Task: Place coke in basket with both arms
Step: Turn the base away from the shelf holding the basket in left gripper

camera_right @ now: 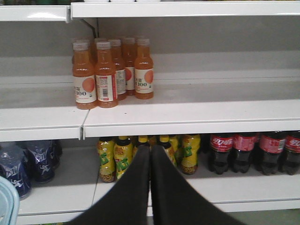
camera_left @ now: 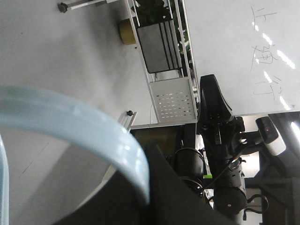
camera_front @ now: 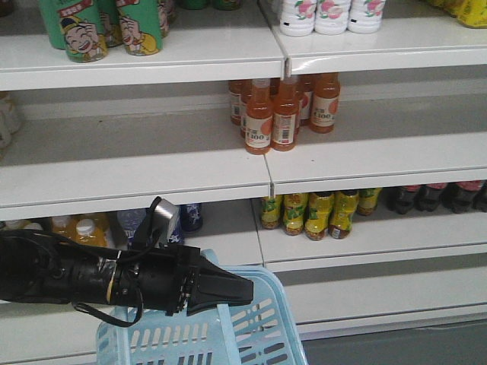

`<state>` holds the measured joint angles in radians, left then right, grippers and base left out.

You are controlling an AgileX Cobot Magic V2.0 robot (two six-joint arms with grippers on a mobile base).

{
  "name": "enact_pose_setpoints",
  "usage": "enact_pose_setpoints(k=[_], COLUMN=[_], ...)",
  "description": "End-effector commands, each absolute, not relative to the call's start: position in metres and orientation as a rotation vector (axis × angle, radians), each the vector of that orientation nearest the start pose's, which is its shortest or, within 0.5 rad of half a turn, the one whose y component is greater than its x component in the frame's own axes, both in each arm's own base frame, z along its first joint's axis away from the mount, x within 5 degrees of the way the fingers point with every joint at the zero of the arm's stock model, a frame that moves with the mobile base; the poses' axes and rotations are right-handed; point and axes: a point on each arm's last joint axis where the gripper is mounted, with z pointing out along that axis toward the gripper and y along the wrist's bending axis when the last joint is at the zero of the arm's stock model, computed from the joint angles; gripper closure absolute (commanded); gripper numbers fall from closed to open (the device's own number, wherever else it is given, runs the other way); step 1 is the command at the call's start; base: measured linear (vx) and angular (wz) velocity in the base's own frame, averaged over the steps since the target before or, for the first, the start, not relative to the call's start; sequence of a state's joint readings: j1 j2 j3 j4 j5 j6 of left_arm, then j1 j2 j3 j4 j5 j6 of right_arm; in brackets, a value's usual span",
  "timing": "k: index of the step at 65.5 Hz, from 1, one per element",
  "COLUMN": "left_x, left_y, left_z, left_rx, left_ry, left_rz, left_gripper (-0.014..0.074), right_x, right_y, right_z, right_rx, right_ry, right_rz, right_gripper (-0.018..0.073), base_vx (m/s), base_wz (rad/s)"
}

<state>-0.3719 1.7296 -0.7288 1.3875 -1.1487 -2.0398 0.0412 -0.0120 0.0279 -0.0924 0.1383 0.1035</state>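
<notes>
The light blue basket (camera_front: 266,327) hangs at the bottom of the front view, below the shelves. My left gripper (camera_front: 242,292) is shut on its handle (camera_front: 226,334). The handle shows as a pale blue curved band (camera_left: 93,124) between the black jaws in the left wrist view. Several coke bottles (camera_right: 243,152), dark with red labels, stand on the lower shelf at the right, and also show in the front view (camera_front: 437,196). My right gripper (camera_right: 150,152) is shut and empty, pointing at the lower shelf, left of the coke. A basket corner (camera_right: 7,201) shows at its lower left.
Orange drink bottles (camera_front: 274,114) stand on the middle shelf. Yellow bottles (camera_right: 117,157) stand right behind my right fingertips, and dark blue packs (camera_right: 28,161) are to the left. Green cans (camera_front: 106,26) and white bottles (camera_front: 331,15) fill the top shelf. The shelf edge (camera_right: 187,124) juts out above the coke.
</notes>
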Motion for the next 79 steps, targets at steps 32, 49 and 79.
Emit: enact_pose_setpoints(k=[32,49,79], left_x=[0.2290,0.2290,0.2290], left_y=[-0.1835,-0.1835,-0.1835], left_z=[0.2253,0.2253,0.2253], left_rx=[0.312,0.312,0.312], left_ry=[2.112,2.112,2.112], left_rz=[-2.149,-2.149,-2.149], left_gripper=[0.0603,0.0603,0.0603], right_x=[0.0562,0.0562,0.0562], right_y=[0.0016,0.0016,0.0016], right_z=[0.1943,0.1943,0.1943], right_rx=[-0.022,-0.022,-0.022], right_ry=[1.563,1.563,1.563], right_rz=[0.028,0.028,0.028], right_gripper=[0.0568,0.0568,0.0568], base_vx=[-0.08,-0.08,-0.06], base_wz=[-0.34,-0.33,-0.31])
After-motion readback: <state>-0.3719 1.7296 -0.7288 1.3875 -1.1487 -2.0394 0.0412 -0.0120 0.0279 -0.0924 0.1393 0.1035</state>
